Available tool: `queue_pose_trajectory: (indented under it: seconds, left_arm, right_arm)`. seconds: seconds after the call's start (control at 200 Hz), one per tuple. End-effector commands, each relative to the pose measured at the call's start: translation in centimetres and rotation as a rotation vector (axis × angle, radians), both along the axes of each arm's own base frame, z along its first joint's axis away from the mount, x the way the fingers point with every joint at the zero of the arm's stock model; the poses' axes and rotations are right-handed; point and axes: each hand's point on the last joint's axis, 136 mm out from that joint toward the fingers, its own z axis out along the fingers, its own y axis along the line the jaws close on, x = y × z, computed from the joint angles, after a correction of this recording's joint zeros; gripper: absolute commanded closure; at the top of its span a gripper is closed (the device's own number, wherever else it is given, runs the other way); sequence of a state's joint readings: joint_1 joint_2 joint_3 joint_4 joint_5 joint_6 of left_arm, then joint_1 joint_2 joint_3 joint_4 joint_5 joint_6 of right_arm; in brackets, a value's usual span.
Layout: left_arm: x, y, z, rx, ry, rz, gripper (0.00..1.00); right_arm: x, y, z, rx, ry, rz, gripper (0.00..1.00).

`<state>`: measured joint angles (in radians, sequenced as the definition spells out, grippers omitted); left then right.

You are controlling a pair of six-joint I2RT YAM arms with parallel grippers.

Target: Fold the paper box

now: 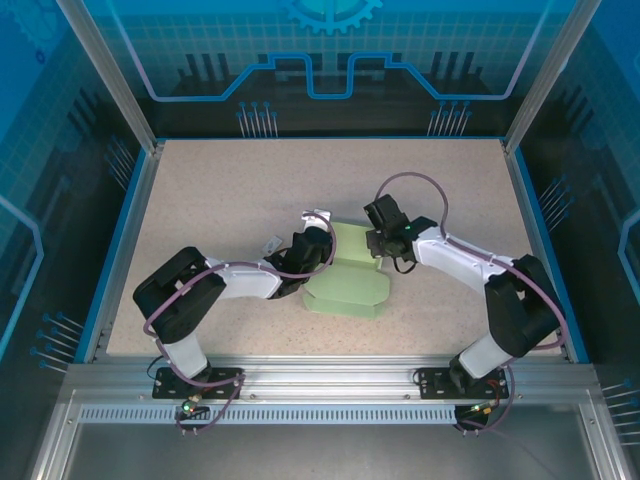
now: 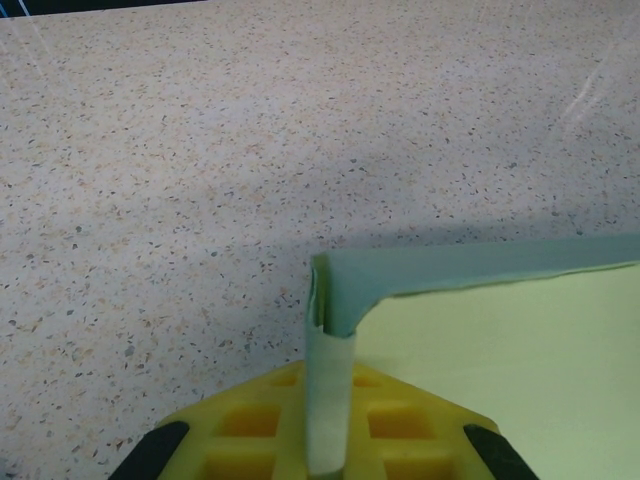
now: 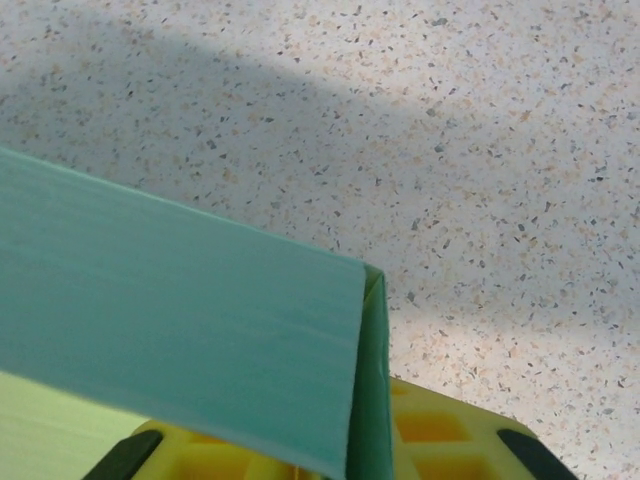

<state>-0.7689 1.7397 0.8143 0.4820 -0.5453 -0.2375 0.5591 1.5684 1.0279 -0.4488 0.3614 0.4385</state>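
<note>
Mid-table sits the half-formed paper box [image 1: 348, 285]; left gripper [image 2: 328, 445] jaws clamped on its flap, right gripper [image 3: 372, 450] jaws at a corner wall, can't tell if closed. Risk: opposing pull tears thin card.

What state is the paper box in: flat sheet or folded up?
Partly folded: the back and side walls of the paper box stand raised with creased corners, while its rounded flaps lie flat on the table.
</note>
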Motion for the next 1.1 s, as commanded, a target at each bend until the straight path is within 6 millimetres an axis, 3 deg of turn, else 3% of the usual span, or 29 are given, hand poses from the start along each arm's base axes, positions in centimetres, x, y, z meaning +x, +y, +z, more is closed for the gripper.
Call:
queue_pose_trajectory:
  seconds: [0.0, 0.43, 0.56, 0.785, 1.096]
  left_arm:
    - [0.4, -0.3, 1.3, -0.027, -0.027, -0.001, 0.90]
    - [0.4, -0.3, 1.6, -0.024, -0.035, -0.001, 0.90]
    - [0.4, -0.3, 1.5, -0.022, -0.033, -0.003, 0.90]
    - [0.5, -0.3, 1.5, -0.018, -0.031, -0.002, 0.90]
    - [0.5, -0.5, 0.9, -0.012, -0.020, -0.003, 0.90]
  right_arm:
    - [0.5, -0.8, 0.1, -0.094, -0.010, -0.028, 0.82]
    - [0.5, -2.8, -1.9, -0.270, 0.034, -0.061, 0.86]
    - [0.8, -1.9, -1.7, -0.237, 0.031, -0.039, 0.85]
    - [1.1, 0.7, 0.2, -0.084, -0.003, 0.021, 0.75]
    - [0.3, 3.2, 3.7, 0.110, -0.047, 0.094, 0.51]
